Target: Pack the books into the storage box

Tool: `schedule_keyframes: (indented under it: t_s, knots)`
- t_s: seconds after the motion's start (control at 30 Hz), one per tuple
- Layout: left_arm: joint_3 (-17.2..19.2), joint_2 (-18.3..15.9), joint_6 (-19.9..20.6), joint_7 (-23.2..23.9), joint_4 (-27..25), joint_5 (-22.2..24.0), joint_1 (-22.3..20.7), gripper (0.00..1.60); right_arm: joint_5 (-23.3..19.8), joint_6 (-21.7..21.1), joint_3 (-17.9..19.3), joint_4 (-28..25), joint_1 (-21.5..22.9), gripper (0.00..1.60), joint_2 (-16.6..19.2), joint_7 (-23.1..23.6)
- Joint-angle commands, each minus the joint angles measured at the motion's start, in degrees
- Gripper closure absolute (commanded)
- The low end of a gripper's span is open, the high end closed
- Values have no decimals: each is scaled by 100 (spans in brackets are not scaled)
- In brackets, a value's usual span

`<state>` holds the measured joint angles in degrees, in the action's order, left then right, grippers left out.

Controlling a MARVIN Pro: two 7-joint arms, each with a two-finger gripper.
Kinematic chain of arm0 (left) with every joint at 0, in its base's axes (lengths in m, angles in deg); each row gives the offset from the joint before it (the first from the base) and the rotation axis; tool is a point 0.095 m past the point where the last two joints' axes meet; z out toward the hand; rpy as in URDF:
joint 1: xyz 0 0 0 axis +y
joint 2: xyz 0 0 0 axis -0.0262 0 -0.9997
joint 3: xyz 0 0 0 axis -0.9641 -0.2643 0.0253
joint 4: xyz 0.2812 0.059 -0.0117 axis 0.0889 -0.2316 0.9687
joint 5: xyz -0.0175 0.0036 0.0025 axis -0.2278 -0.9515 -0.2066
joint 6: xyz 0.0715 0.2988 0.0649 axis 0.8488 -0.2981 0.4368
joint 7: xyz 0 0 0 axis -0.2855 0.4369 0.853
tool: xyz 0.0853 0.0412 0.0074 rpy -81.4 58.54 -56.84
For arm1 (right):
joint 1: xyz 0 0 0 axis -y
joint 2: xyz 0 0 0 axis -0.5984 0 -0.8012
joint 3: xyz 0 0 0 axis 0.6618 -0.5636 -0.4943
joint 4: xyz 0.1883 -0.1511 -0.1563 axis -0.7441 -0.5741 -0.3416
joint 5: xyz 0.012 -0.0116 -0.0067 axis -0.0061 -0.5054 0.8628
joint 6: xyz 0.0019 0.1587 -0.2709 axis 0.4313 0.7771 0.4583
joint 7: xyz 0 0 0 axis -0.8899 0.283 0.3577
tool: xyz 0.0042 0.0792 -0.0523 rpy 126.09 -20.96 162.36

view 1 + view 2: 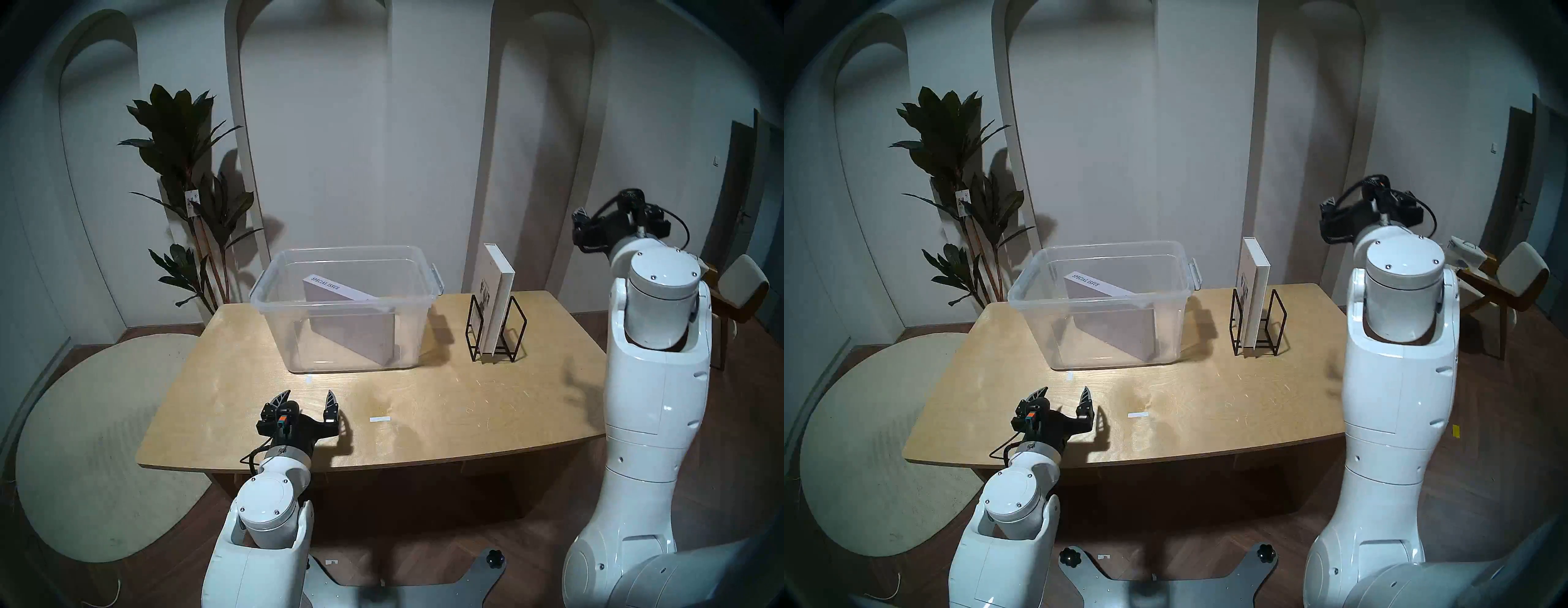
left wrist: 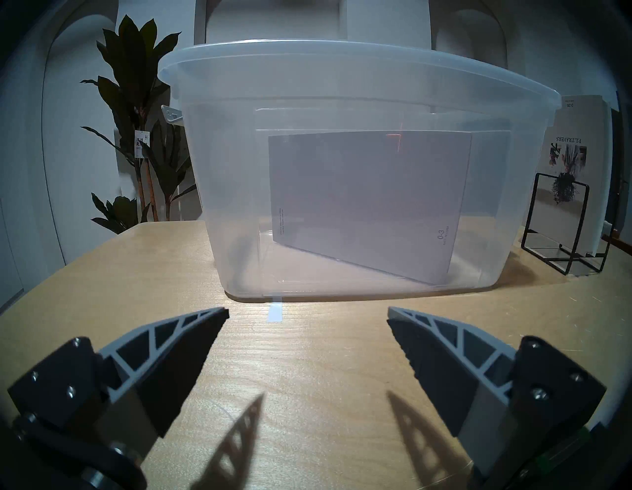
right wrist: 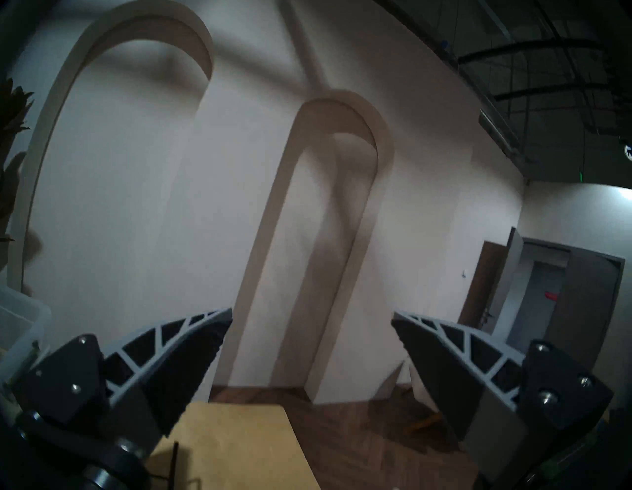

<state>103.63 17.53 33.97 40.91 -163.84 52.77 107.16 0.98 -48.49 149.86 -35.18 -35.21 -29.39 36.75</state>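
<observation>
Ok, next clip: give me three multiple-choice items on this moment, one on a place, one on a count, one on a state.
1. Where is the grey book?
A. in the clear box
B. in the wire rack
C. flat on the table

2. How many books stand in the wire rack?
A. none
B. one
C. two

3. How is the left gripper?
A. shut on a book
B. shut, empty
C. open, empty

Answers: 1 A, it leans inside the box walls. 2 B, only the white book stands there. 3 C, its fingers are spread over the bare table.
</observation>
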Motion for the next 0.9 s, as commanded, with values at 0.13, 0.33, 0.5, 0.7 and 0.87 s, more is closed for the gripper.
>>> schedule_keyframes:
  t_s: [0.13, 0.33, 0.5, 0.7, 0.87]
  knots:
    - [2, -6, -33, -5, -116, 3, -53, 0, -569, 133, 1200, -529, -944, 0, -178, 694]
    - [2, -6, -30, -4, -101, 2, -57, 0, -1377, 181, 1625, -448, -1156, 0, -43, 1302]
    - [3, -6, -30, -4, -95, 2, -59, 0, -1969, 227, 1986, 22, -1147, 0, 164, 1806]
    - [-26, -16, -40, 9, -89, 24, -71, 0, -2453, 312, 2573, 906, -915, 0, 638, 2493]
    - [-413, -147, -42, 177, 32, 121, -220, 0, -2561, 350, 2740, 1546, -770, 0, 979, 2813]
